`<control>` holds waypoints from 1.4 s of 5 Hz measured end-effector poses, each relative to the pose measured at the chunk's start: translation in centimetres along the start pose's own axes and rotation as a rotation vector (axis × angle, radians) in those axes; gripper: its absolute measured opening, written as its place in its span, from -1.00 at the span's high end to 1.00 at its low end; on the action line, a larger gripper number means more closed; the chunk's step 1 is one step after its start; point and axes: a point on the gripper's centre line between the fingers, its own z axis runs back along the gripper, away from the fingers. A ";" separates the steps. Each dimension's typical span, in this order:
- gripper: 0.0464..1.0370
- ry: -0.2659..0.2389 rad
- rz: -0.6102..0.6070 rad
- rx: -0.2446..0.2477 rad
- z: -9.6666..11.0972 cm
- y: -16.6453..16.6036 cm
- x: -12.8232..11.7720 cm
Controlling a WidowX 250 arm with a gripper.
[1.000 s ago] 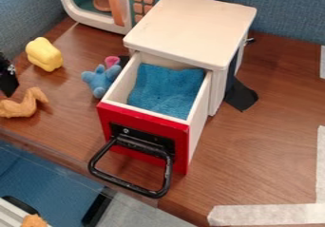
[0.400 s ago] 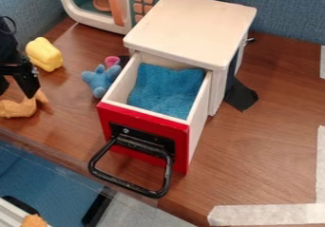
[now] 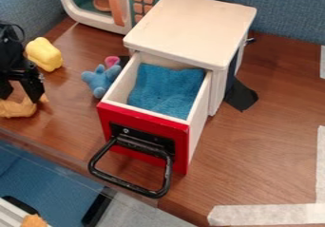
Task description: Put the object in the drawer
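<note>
A brown wood-grain table (image 3: 266, 140) occupies most of the frame, with blue fabric panels (image 3: 285, 12) along the top and upper left. The largest unit on the table is a white cabinet (image 3: 194, 26) at upper center. Its drawer (image 3: 180, 143), with white side walls and a red front panel, stands extended toward the lower center. A toy microwave (image 3: 95, 23), white and turquoise, is positioned at the top left of center. The black gripper (image 3: 20, 99) is at the left edge, pointing downward; its two fingers are spread well apart, and no item is seen clamped between them. A blue cloth (image 3: 166, 90) lies inside the drawer. A black loop handle (image 3: 130, 186) is fixed to the red front panel. Off-white tape (image 3: 273, 214) runs along the lower right, with further strips at the right edge. The likely task object, a curved light-brown toy (image 3: 16, 109), rests on the table at left, outside the drawer, partly hidden by the gripper; contact between the two cannot be determined. A yellow toy (image 3: 44, 54) lies at upper left, near the gripper. A blue plush toy (image 3: 100, 81) sits just beside the drawer's left wall. A small pink item (image 3: 111, 61) is located just above the plush toy.
</note>
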 end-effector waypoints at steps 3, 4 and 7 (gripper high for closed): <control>-0.82 0.019 0.008 0.061 -2.3 0.4 -0.1; -0.63 0.013 0.033 0.074 -2.5 0.5 -0.3; -0.63 -0.041 0.021 0.020 2.9 -2.2 -2.4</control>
